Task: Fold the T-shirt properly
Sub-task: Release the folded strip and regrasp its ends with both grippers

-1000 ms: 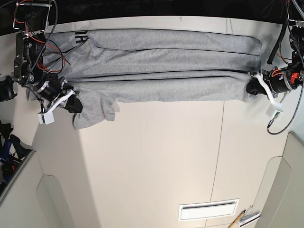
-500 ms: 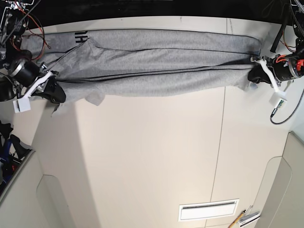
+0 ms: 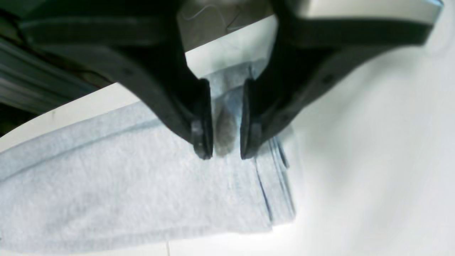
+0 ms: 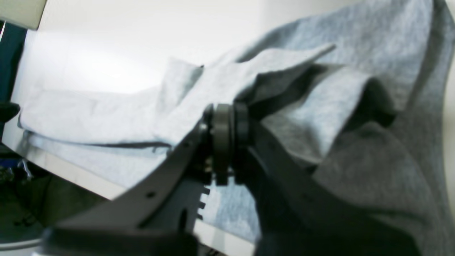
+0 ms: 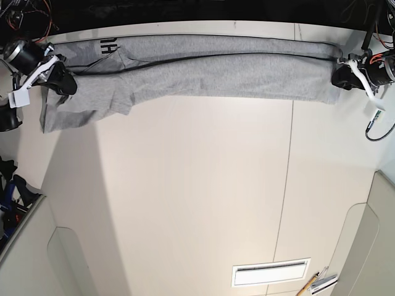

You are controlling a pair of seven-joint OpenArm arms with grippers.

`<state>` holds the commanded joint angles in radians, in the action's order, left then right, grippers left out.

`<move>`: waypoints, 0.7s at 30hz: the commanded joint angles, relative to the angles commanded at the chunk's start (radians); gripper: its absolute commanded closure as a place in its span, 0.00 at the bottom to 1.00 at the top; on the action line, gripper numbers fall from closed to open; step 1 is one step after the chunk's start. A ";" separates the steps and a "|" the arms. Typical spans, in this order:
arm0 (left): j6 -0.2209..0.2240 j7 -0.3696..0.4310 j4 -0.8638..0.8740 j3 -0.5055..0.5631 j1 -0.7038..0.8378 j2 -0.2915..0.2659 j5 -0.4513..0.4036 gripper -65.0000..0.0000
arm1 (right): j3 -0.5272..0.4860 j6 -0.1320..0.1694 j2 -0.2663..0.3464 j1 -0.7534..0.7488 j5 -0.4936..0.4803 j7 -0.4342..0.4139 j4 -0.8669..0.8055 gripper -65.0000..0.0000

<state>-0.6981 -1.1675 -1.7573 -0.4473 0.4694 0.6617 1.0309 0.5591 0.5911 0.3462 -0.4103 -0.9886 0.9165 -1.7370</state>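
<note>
Between 2 pincers | T-shirt (image 5: 203, 68) stretched | left pincer (image 3: 223, 151) clenched on hem | right pincer (image 4: 227, 142) clenched on sleeve end

base: overhead, looks down on whole table (image 5: 197, 203), far off
left wrist: close behind left gripper (image 3: 223, 151), faces shirt (image 3: 106, 199) end
right wrist: close behind right gripper (image 4: 224, 142)
shared: same shirt, both ends
</note>
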 joint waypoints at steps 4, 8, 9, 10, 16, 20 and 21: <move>0.000 0.000 0.005 0.000 0.019 -0.018 -0.003 0.43 | 0.000 0.000 0.000 -0.014 0.005 0.005 0.003 1.00; 0.000 0.005 0.006 0.000 0.018 -0.050 -0.055 0.41 | 0.000 -0.011 0.000 -0.017 0.042 0.061 0.003 0.62; 0.000 0.015 0.006 0.000 0.018 -0.050 -0.072 0.41 | 0.002 -0.011 0.000 -0.017 0.038 0.077 0.003 0.61; 0.000 0.026 0.006 -0.003 0.018 -0.049 -0.089 0.41 | 0.011 -0.011 0.000 -0.017 0.024 0.087 0.003 0.61; 0.000 0.043 0.006 -0.096 0.018 -0.050 -0.107 0.41 | 0.169 -0.006 0.000 -0.016 -0.045 0.098 -0.002 0.62; 0.000 0.095 0.007 -0.157 0.018 -0.050 -0.108 0.34 | 0.204 0.011 -0.004 0.002 -0.089 0.089 -0.002 0.71; 0.000 0.095 0.010 -0.157 0.018 -0.050 -0.107 0.31 | 0.204 0.012 -0.014 0.011 -0.090 0.082 -0.002 0.83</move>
<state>-0.6981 -1.0725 -1.7470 -0.6044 0.4873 0.6117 0.9237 0.7635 0.6029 0.3317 -0.3992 -1.0782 0.9981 -1.7390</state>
